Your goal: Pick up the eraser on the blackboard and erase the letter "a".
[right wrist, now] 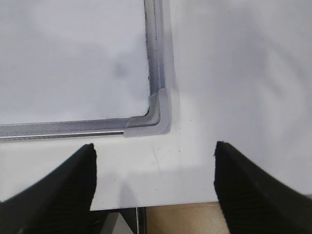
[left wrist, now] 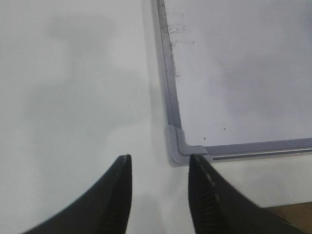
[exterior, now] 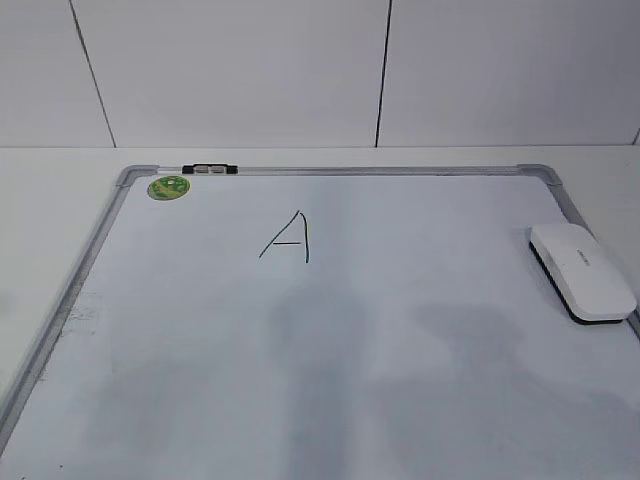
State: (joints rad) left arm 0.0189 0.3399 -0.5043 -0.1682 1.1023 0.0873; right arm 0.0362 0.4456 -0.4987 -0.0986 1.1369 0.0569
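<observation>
You have the blackboard [exterior: 420, 400] lying flat on the white surface [exterior: 60, 185], and neither arm shows in the exterior view. Both hang back over its near corners, likely to leave the board unobstructed. The left pincer [left wrist: 160, 168] hovers with jaws parted a little above the near-left frame corner; the right pincer [right wrist: 154, 153] stands spread wide above the near-right corner, holding nothing. The eraser [exterior: 583, 270] rests on the board's right side against the frame, felt side down, its long axis running from far-left to near-right, roughly along that edge. Expect to turn the right wrist across that axis. The only letter visible is an angular capital "A" [exterior: 288, 238] at centre; no lowercase one shows.
</observation>
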